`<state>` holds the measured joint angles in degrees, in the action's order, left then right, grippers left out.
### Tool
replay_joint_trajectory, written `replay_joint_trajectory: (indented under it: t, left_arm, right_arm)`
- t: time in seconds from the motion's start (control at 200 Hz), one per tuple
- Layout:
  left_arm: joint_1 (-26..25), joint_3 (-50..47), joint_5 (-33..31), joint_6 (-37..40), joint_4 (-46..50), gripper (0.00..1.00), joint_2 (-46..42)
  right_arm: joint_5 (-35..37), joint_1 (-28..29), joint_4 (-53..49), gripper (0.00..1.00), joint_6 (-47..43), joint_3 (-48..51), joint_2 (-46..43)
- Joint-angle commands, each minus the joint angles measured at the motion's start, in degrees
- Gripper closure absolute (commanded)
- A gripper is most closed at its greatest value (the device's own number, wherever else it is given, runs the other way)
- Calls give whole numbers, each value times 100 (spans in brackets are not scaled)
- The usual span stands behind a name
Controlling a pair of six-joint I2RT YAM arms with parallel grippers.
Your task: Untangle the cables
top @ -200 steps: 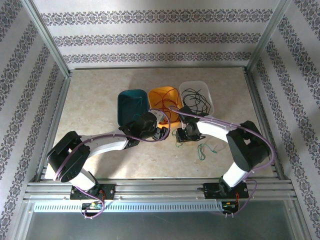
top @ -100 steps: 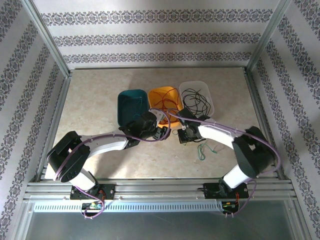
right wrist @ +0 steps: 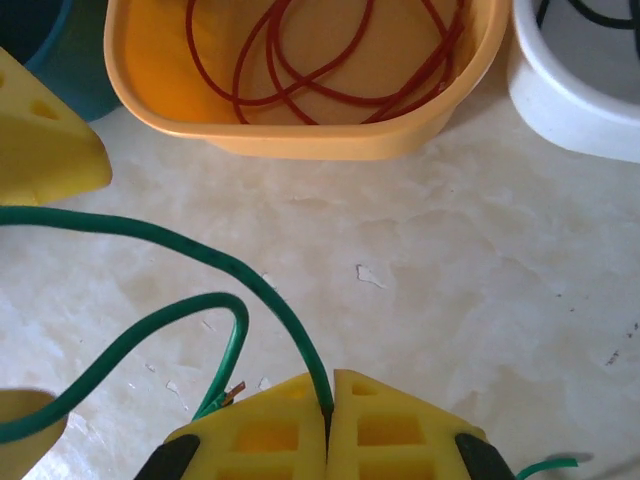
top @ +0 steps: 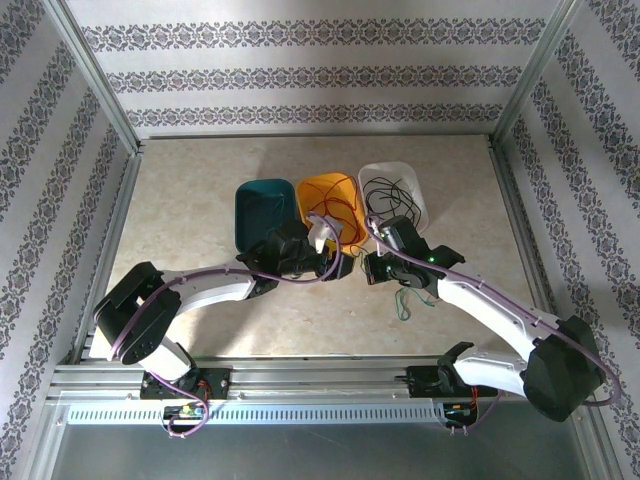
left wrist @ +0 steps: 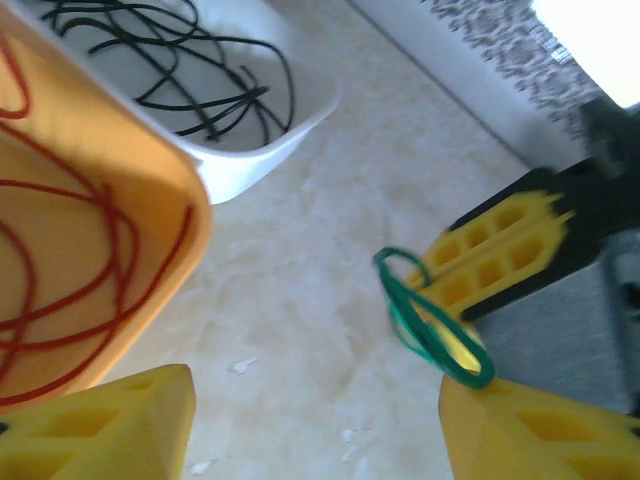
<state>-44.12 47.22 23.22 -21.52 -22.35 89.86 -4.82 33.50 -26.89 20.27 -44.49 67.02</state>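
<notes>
Top view: on the table (top: 200, 200) three bins stand in a row, teal bin (top: 258, 212), orange bin (top: 330, 177) and white bin (top: 392, 166), lying toward 12 o'clock from both grippers. The red cable (top: 338, 208) is coiled in the orange bin and the black cable (top: 390, 195) in the white bin. The left gripper (top: 340, 266) and right gripper (top: 370, 268) face each other just beside one another. The green cable (top: 404, 300) lies on the table toward 5 o'clock from the right gripper. Left wrist view: the left gripper (left wrist: 315, 430) has its jaws released and wide apart. At 2 o'clock the right gripper (left wrist: 450, 275) is clenched on a loop of the green cable (left wrist: 425, 325). The orange bin (left wrist: 150, 200) with the red cable (left wrist: 120, 215) sits at 9 o'clock, the white bin (left wrist: 270, 165) with the black cable (left wrist: 283, 85) at 11 o'clock. Right wrist view: the right gripper (right wrist: 328, 400) is closed, grasping the green cable (right wrist: 250, 275), whose strands run off toward 9 o'clock between the left gripper's yellow fingers (right wrist: 45, 140). The orange bin (right wrist: 300, 140) with the red cable (right wrist: 300, 95) is at 12 o'clock, the white bin (right wrist: 570, 120) at 2 o'clock, the teal bin (right wrist: 50, 60) at 10 o'clock.
</notes>
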Motion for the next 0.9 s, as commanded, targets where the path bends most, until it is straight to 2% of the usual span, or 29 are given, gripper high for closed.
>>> replay_joint_trajectory:
  t: [0.0, 0.115, 0.26, 0.36, 0.45, 0.48, 0.56, 0.63, 0.775, 0.895]
  left_arm:
    - [70, 129, 550, -163, -462, 47, 11]
    - [79, 71, 855, -287, -612, 56, -2]
    - [138, -178, 1006, -567, -1086, 56, -91]
    - [193, -253, 883, -724, -1237, 56, -29]
    - [191, -198, 748, -733, -1190, 61, 110]
    - [193, -173, 680, -748, -1198, 65, 155]
    - [202, -161, 364, -777, -1297, 90, 247]
    - [211, -132, 226, -784, -1392, 100, 299]
    - [245, -87, -111, -649, -1172, 100, 216]
    - [343, -181, -625, -324, -670, 100, -181]
  right_arm:
    - [-164, -27, 74, 100, -65, 81, 30]
    - [-125, -27, 101, 100, -54, 46, 82]
    - [-113, -36, 132, 100, -34, 54, 133]
    - [-150, -34, 149, 100, -13, 63, 127]
    - [-168, -27, 167, 100, 12, 56, 85]
    - [-172, -27, 167, 100, 15, 54, 70]
    - [-176, -28, 163, 100, 35, 54, 26]
    - [-145, -30, 158, 100, 62, 80, -11]
    - [23, -36, 132, 100, 109, 149, -73]
    - [577, -107, -24, 100, 216, 212, -109]
